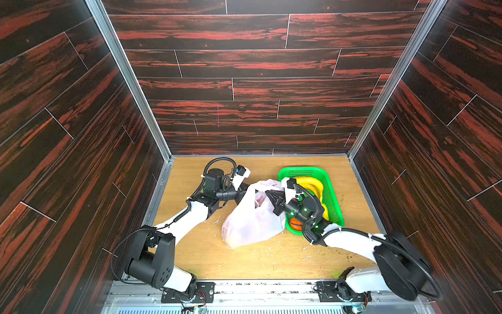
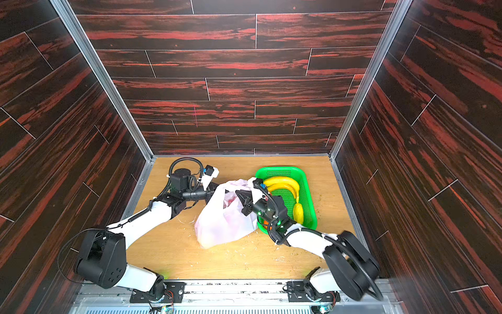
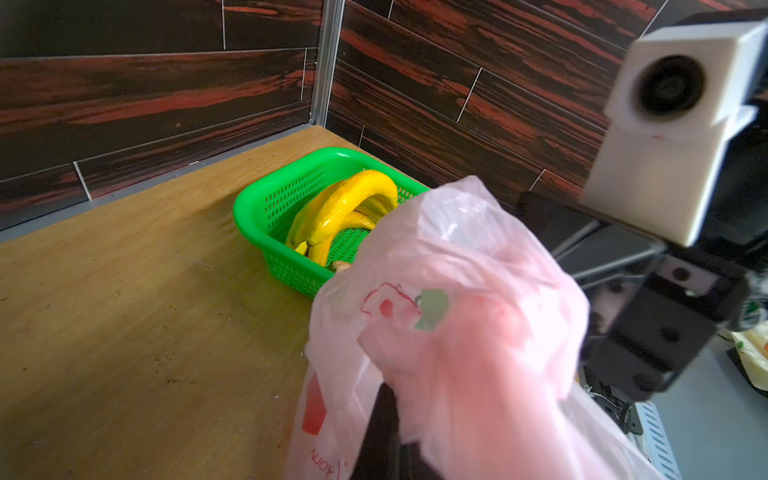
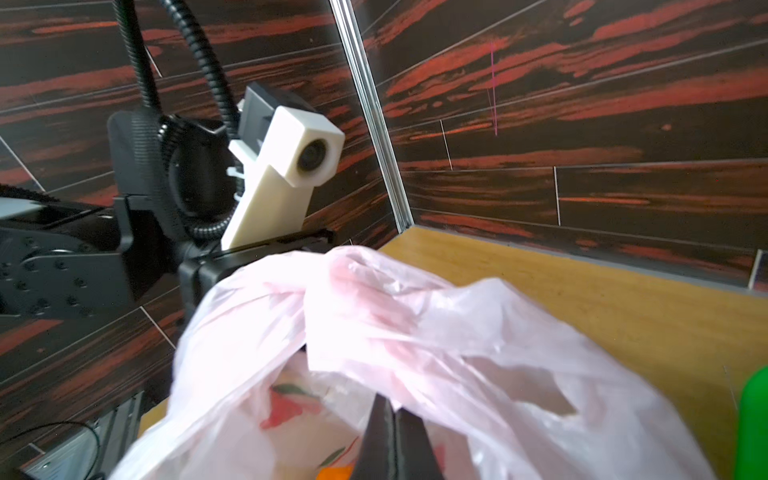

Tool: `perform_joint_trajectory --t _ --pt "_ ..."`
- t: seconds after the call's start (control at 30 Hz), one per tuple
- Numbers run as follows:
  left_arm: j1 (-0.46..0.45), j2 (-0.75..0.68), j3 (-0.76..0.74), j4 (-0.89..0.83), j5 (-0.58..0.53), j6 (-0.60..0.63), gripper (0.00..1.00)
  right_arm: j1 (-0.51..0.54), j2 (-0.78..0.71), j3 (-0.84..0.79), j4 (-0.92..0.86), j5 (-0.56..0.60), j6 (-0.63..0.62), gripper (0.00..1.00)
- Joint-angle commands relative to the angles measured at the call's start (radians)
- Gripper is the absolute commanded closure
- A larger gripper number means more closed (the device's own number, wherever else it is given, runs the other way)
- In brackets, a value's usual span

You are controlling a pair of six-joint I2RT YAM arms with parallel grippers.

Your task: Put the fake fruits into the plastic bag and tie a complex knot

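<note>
**Plastic bag (image 1: pixel 252 217), thin, translucent, whitish-pink, pinched at its mouth**

It stands slumped mid-way across the pale wooden surface (image 1: pixel 271 258), just beside the green mesh plastic basket (image 1: pixel 332 195), with its rim lifted between the two arms. The left claw (image 1: pixel 242 193) is clenched with film draped over it, and I judge it has the rim. The right claw (image 4: pixel 388 409) has its jaws pressed together at the opposite rim; whether film is caught between them I cannot tell. A glossy yellow banana bunch (image 2: pixel 282 185), a yellow lemon (image 2: pixel 298 213) and a round orange fruit (image 1: pixel 294 224) lie in the basket. The plastic bag looks light, limp and slippery, likely to sag or slide from a shallow pinch. The bunched rim or the handle strips, several layers at once, look like the best hold.
</note>
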Motion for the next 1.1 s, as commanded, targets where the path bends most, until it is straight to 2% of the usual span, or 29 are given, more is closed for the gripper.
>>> perform_joint_trajectory --t 0.0,0.33,0.5,0.97,1.07 --pt "-0.001 -0.048 0.018 -0.004 -0.018 0.021 1.0 0.01 -0.088 -0.034 -0.079 0.025 0.031 1.0" --pt "0.008 -0.066 -0.004 0.029 -0.077 0.009 1.0 0.013 -0.275 -0.1 -0.336 0.074 0.076 1.0" --pt "0.014 -0.074 -0.019 0.047 -0.107 -0.001 1.0 0.014 -0.347 -0.093 -0.48 0.061 0.115 1.0" --pt "0.033 -0.144 -0.119 0.092 -0.262 -0.043 1.0 0.013 -0.496 -0.058 -0.856 0.098 0.222 1.0" --pt "0.039 -0.163 -0.135 0.07 -0.319 -0.044 1.0 0.013 -0.519 -0.044 -0.941 0.16 0.229 1.0"
